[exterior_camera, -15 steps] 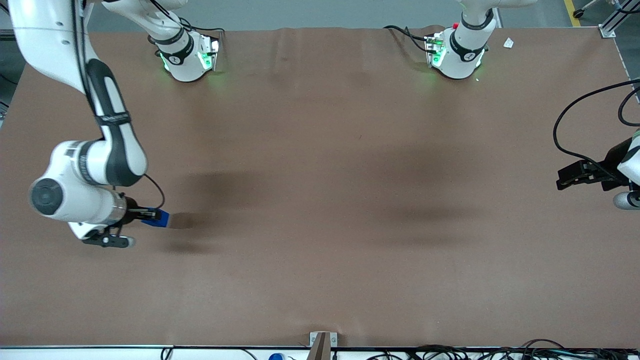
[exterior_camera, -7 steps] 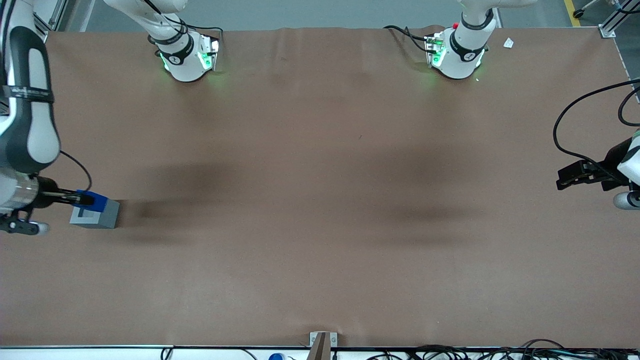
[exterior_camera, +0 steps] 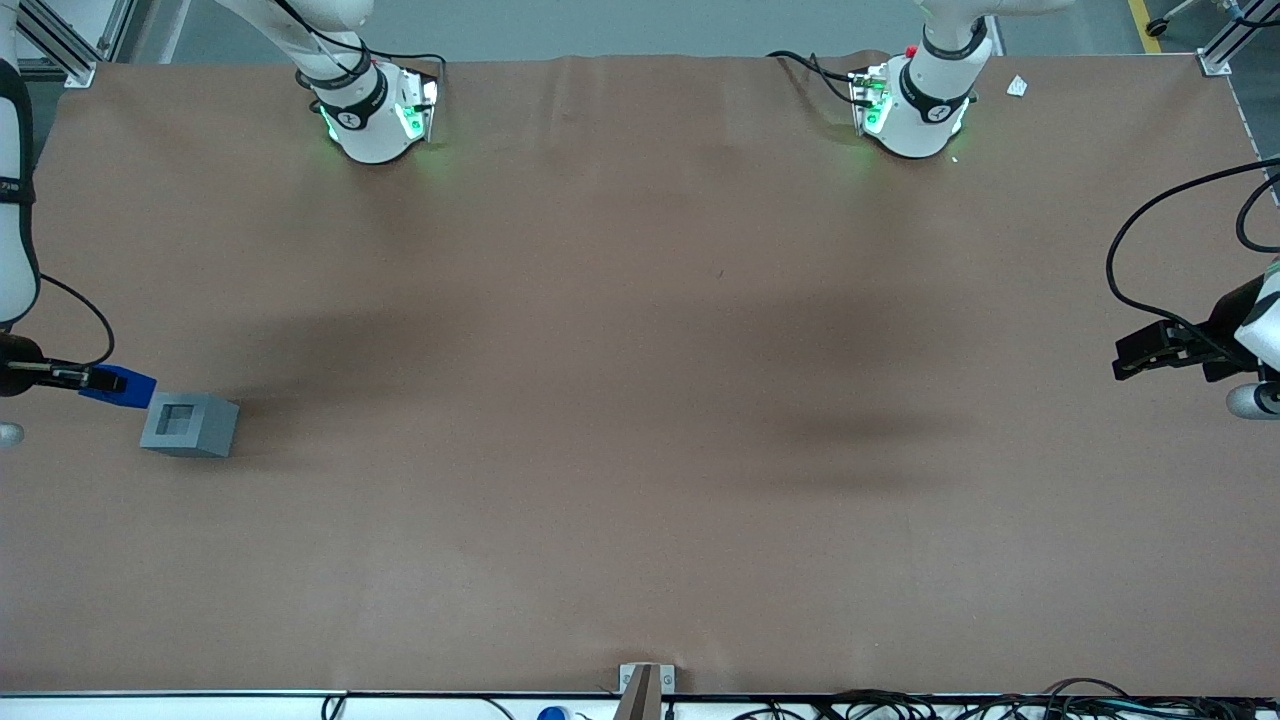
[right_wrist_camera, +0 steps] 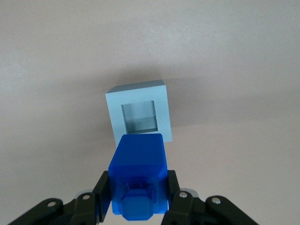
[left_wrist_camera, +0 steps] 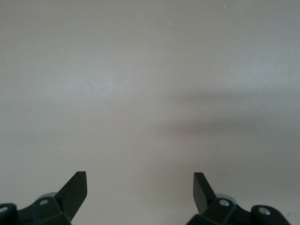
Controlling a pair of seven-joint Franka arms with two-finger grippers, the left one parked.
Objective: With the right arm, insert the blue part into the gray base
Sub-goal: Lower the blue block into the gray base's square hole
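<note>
Blue part [exterior_camera: 122, 385] is hanging clamped between the black fingers [right_wrist_camera: 102, 193] of the right arm's gripper [exterior_camera: 100, 381], at the working arm's end of the table [exterior_camera: 640, 400]. It is riding above the brown surface rather than resting on it, and it is sitting just beside the gray base [exterior_camera: 189, 424], slightly nearer the front camera than that block. In the right wrist view the blue part [right_wrist_camera: 138, 180] is showing its small raised knob toward the camera, with a finger pressing against each of its side faces, so the gripper [right_wrist_camera: 138, 201] is closing firmly on it. The gray base [right_wrist_camera: 139, 116] is standing flat on the table [right_wrist_camera: 234, 56], its square recess facing upward and lying open, with nothing in it. The blue part is hovering off to one edge of that recess rather than directly over it, and whether the two blocks are touching cannot be told. The right arm [exterior_camera: 12, 200] is reaching in from the edge of the front view.
</note>
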